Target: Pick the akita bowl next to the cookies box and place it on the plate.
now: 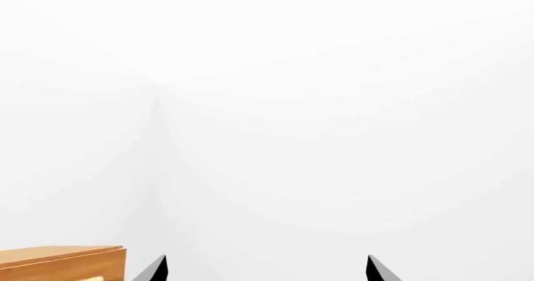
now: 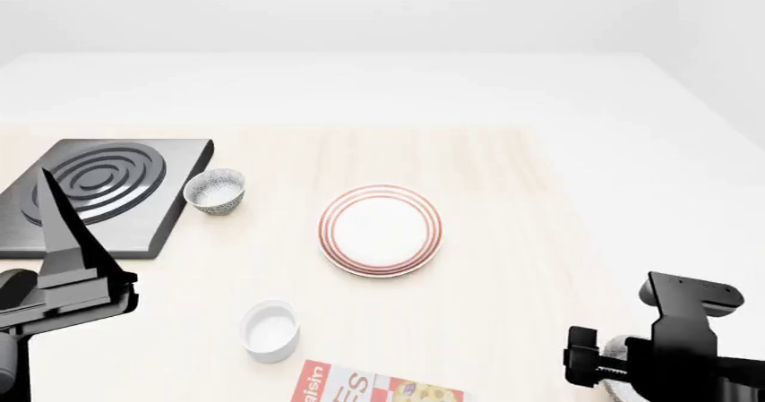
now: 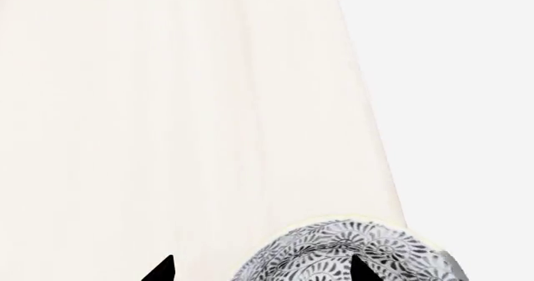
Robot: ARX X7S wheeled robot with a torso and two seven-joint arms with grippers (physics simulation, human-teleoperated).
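Observation:
A grey-patterned akita bowl (image 3: 334, 251) fills the lower corner of the right wrist view. My right gripper (image 3: 262, 270) is open astride its left wall, with one fingertip (image 3: 361, 270) over the bowl and the other over bare table. In the head view my right arm (image 2: 682, 330) covers that spot, right of the cookies box (image 2: 376, 389). The red-ringed plate (image 2: 380, 230) lies mid-table. A second, matching bowl (image 2: 215, 190) sits beside the stove. My left gripper (image 1: 265, 270) is open and empty, facing a white wall.
A black stove plate (image 2: 102, 192) lies at the table's left. A small plain white cup (image 2: 269, 329) stands just above the cookies box. A wooden edge (image 1: 62, 262) shows in the left wrist view. My left arm (image 2: 66, 268) hangs at the near left.

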